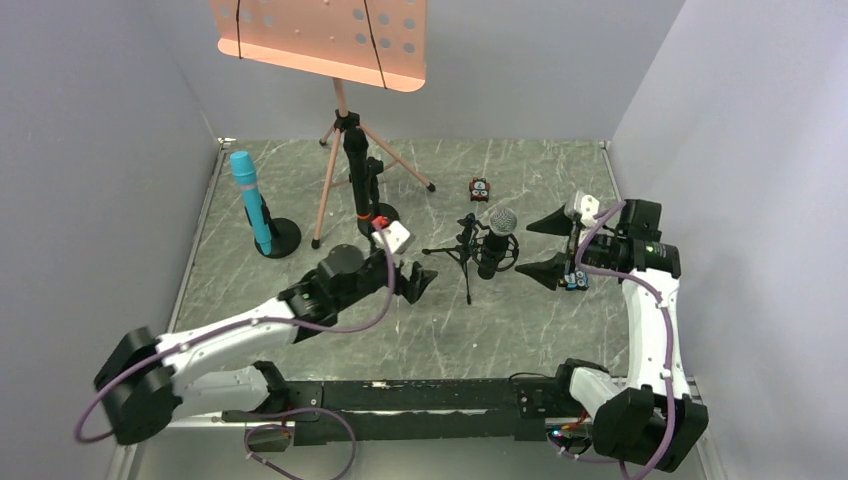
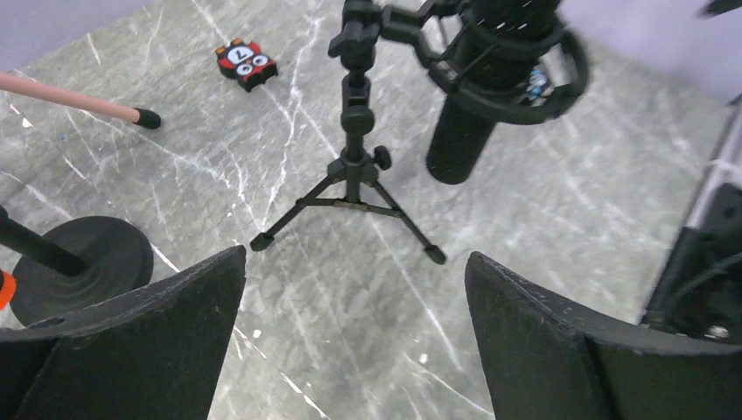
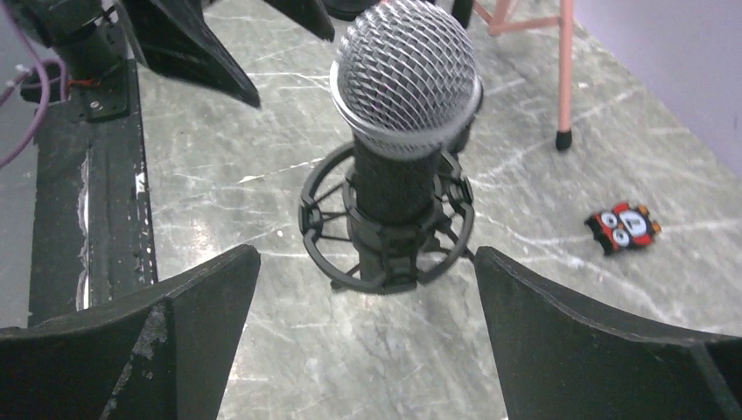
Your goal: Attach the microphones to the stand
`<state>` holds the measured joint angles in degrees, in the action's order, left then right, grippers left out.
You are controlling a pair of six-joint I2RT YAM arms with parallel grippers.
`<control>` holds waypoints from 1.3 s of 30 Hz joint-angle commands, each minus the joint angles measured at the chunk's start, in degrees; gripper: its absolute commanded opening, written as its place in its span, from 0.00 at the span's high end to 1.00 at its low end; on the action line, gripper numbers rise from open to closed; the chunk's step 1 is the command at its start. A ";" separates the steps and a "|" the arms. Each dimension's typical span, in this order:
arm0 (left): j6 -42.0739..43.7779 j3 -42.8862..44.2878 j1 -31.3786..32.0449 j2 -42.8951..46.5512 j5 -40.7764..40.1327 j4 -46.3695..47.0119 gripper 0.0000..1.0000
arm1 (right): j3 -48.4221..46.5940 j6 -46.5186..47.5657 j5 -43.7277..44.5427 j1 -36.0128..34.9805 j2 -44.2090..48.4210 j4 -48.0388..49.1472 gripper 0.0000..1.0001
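Note:
The black microphone with the silver mesh head (image 1: pixel 501 238) sits upright in a shock mount on a small black tripod stand (image 1: pixel 465 255). It also shows in the right wrist view (image 3: pixel 407 79) and the left wrist view (image 2: pixel 464 131). The cyan-blue microphone (image 1: pixel 248 195) stands upright on a round black base at the left. The black microphone with the orange ring (image 1: pixel 358 178) stands on another round base. My left gripper (image 1: pixel 416 283) (image 2: pixel 356 256) is open and empty, just left of the tripod (image 2: pixel 354 175). My right gripper (image 1: pixel 536 246) (image 3: pixel 367 254) is open and empty, just right of the mesh microphone.
A salmon music stand (image 1: pixel 320 35) on a pink tripod stands at the back; one leg foot shows in the left wrist view (image 2: pixel 144 116). A small red toy (image 1: pixel 480 188) (image 3: pixel 623 227) lies behind the mesh microphone. A small colourful block (image 1: pixel 575 282) lies under my right gripper.

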<state>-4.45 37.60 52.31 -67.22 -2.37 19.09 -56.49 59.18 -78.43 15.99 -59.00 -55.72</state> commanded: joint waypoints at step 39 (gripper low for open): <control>-19.40 -13.02 -0.20 45.90 -1.14 -31.17 0.01 | 7.90 -34.25 15.74 -17.66 -2.18 51.51 0.82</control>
<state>-23.24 23.42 52.31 -22.20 -2.90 -12.03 -45.52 22.50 -68.14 -3.44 -62.02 -6.17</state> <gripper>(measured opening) 0.993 0.472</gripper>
